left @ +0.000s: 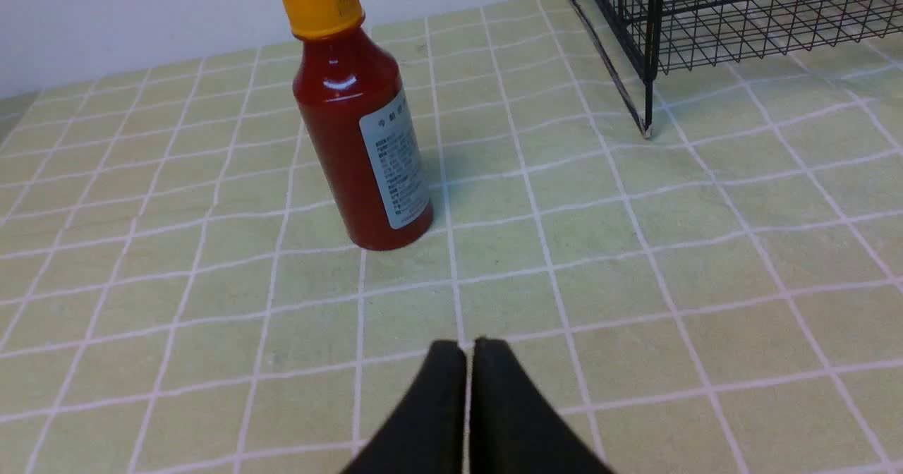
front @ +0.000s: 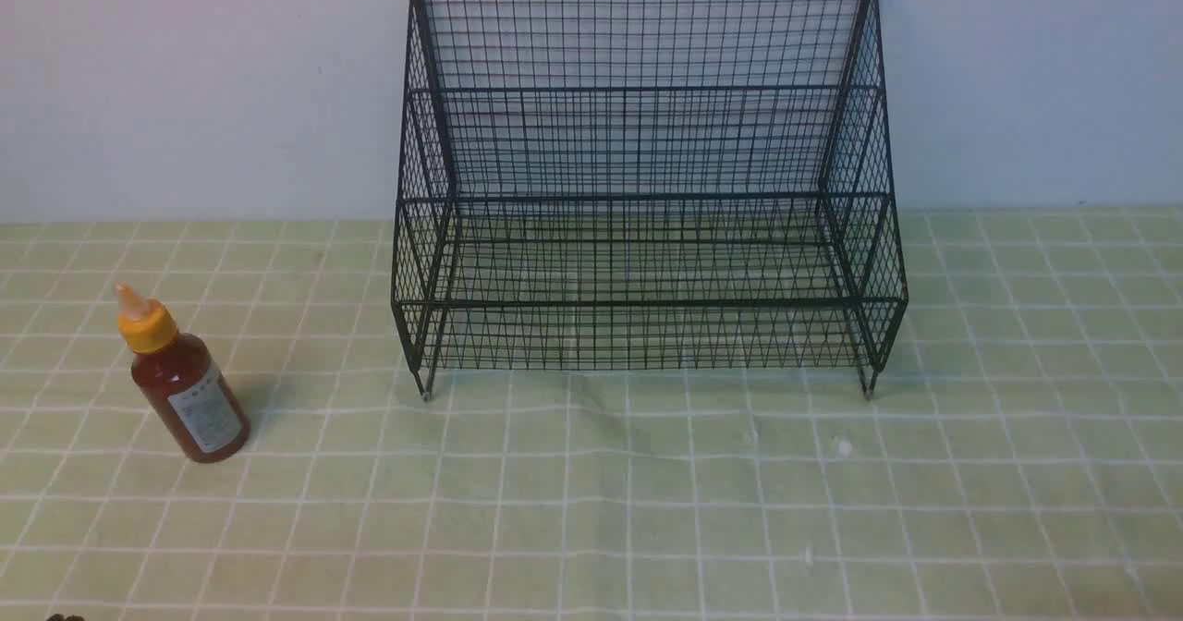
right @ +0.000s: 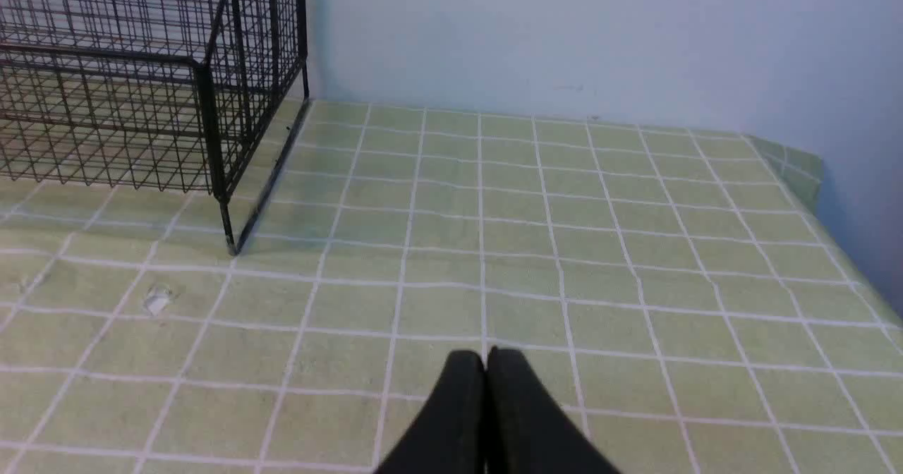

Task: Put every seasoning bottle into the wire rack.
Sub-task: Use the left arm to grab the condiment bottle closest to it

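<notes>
One seasoning bottle (front: 185, 390) of reddish-brown sauce with a yellow-orange cap and white label stands upright on the cloth at the left, apart from the rack. It also shows in the left wrist view (left: 360, 128). The black wire rack (front: 647, 196) stands at the back centre against the wall and holds nothing. My left gripper (left: 468, 347) is shut and empty, low over the cloth a short way in front of the bottle. My right gripper (right: 485, 356) is shut and empty over the cloth, right of the rack's right foot (right: 229, 248). Neither gripper shows clearly in the front view.
A green checked tablecloth (front: 591, 510) covers the table. A pale wall (front: 185, 76) stands right behind the rack. The cloth's right edge (right: 811, 171) drops off near the wall. Small white specks (front: 843, 447) lie on the cloth in front of the rack.
</notes>
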